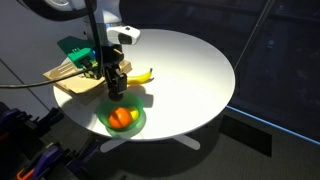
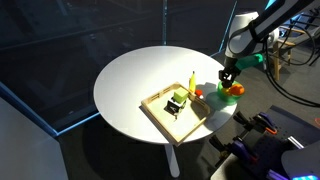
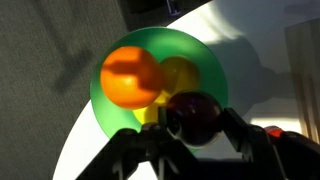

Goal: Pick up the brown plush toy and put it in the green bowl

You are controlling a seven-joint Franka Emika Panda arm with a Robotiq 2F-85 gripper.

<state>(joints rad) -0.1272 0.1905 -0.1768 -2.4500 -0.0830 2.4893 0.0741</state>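
I am the two-fingered black gripper (image 3: 195, 124), and my fingers (image 3: 240, 135) are held fairly wide apart by the small, roundish, dark brown plush toy. It fills the gap between them, so I judge that I have it firmly.

The round, shallow, bright green bowl (image 3: 115, 105) is my landmark. In the wrist view the toy hangs over the bowl's near rim, on the edge rather than over the middle. In both exterior views I stand just above the bowl (image 1: 137, 127), apart from it and not yet down in it.

Inside the bowl lie a round orange fruit (image 3: 130, 76) and, touching it, a yellow rounded thing (image 3: 182, 72) that I cannot identify. Both lie beyond the toy, toward the bowl's centre and far side.

The coming move turns on this: only a small strip of green floor lies free, off to the side of my fingers. The toy is a lump with no long axis to mind, so I judge a short move inward and then a release should do.

Beside the bowl on the round white table (image 1: 200, 70) lies a yellow banana (image 1: 140, 76).

I can read no label or writing anywhere.
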